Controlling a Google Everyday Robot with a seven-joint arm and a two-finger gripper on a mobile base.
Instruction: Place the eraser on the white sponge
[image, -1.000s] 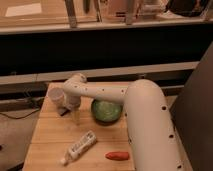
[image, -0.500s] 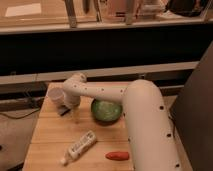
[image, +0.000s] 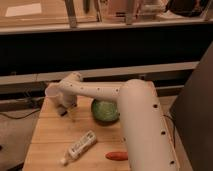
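Wooden surface (image: 50, 140): pincer (image: 65, 112) is hovering low, likely seeking the eraser; bowl (image: 105, 111) is sitting just right. Grip state: cannot tell.

My gripper (image: 64, 109) hangs low over the far-left corner of the wooden tabletop (image: 50, 140), beside a pale round cup (image: 51, 91), left of a green bowl (image: 105, 111).

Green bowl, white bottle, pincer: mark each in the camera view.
green bowl (image: 104, 111), camera view, on its green inside.
white bottle (image: 83, 144), camera view, on the middle of its body, lying flat.
pincer (image: 63, 111), camera view, on the dark tip at the arm's end, left of the green bowl.
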